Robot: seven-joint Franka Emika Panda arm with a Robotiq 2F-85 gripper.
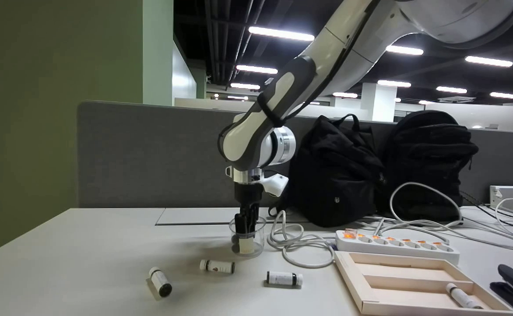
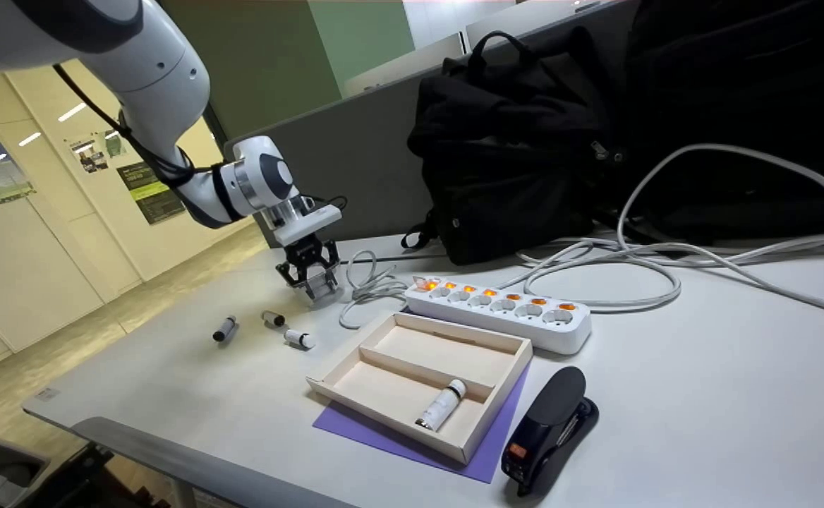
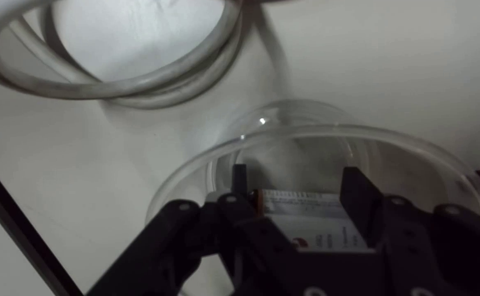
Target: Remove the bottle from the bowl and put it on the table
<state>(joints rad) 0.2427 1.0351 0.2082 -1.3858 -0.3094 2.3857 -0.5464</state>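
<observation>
Q. Where is the bottle [image 3: 312, 220], relative to the claw [image 3: 293, 183]?
A. Inside the clear bowl [image 3: 326, 130], beneath the claw and, in the wrist view, between its parted fingers [image 3: 357, 195]. Whether these press upon it cannot be told.

Q. How is the lift best made?
A. By judgement: pads squared on the labelled body, hold proved by a slight rise, then a vertical draw, so that nothing catches the rim around the fingers.

Q. And the placing?
A. On the table [image 1: 85, 250], to the claw's left as seen in an exterior view, well apart from the looped cable [image 3: 100, 90] just beside the claw and the other bottles [image 1: 217, 266] near it. Lower until contact; release slowly, since a round bottle would probably roll.
</observation>
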